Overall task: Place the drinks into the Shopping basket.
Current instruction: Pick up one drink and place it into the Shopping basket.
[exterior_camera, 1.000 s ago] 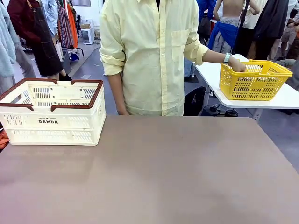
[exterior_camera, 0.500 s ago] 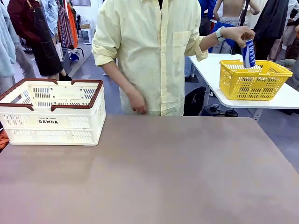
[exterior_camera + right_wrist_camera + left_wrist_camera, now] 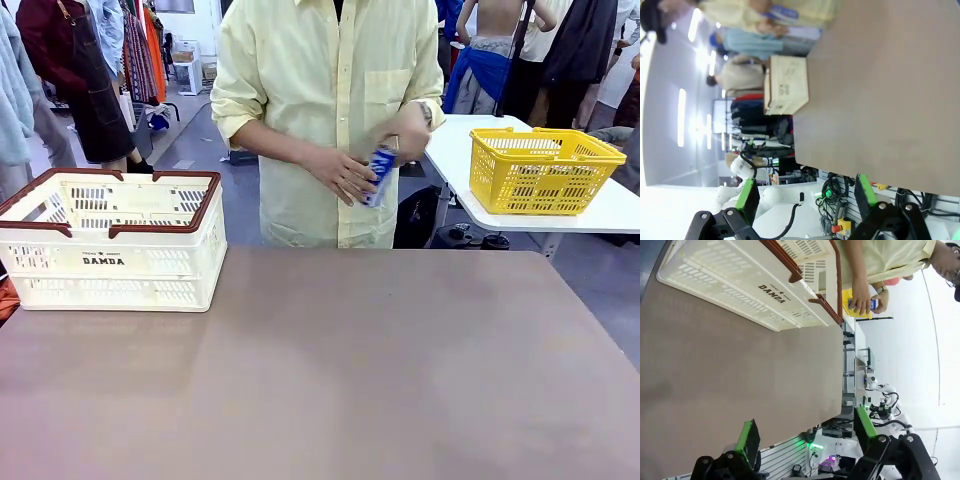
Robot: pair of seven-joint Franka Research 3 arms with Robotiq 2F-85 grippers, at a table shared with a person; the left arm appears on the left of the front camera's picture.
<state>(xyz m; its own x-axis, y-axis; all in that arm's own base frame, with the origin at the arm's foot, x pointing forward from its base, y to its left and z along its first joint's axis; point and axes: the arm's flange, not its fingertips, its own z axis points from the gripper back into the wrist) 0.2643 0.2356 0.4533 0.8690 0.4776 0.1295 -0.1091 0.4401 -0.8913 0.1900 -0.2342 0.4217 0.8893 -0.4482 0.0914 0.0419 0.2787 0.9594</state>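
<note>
While its green pads [image 3: 749, 439] stand well apart with nothing between them, the left gripper [image 3: 807, 432] hangs released over the brown table [image 3: 740, 385]; the right gripper [image 3: 805, 195] is spread just as wide and grasps nothing, its wrist view looking along the same tabletop toward the Shopping basket [image 3: 786, 85] that stands at the table's edge. Farther across, the Shopping basket [image 3: 110, 240] sits upright at the far left corner of the table in the front view; its cream slotted side with the "DAMDA" print faces the robot, and its red-brown handles lie along the rim. Beyond the far edge stands a person [image 3: 320, 100] in a pale yellow shirt with rolled sleeves; the blue can [image 3: 379, 175] is off the table, tilted and held at waist height in front of the shirt; one hand [image 3: 408, 130] grips its upper end, and the other hand [image 3: 342, 172] rests against its side; the can is well apart from the Shopping basket. Farther back on the right, a yellow mesh basket [image 3: 545, 170] stands on a white table [image 3: 600, 212]; whether anything lies inside it cannot be told.
</note>
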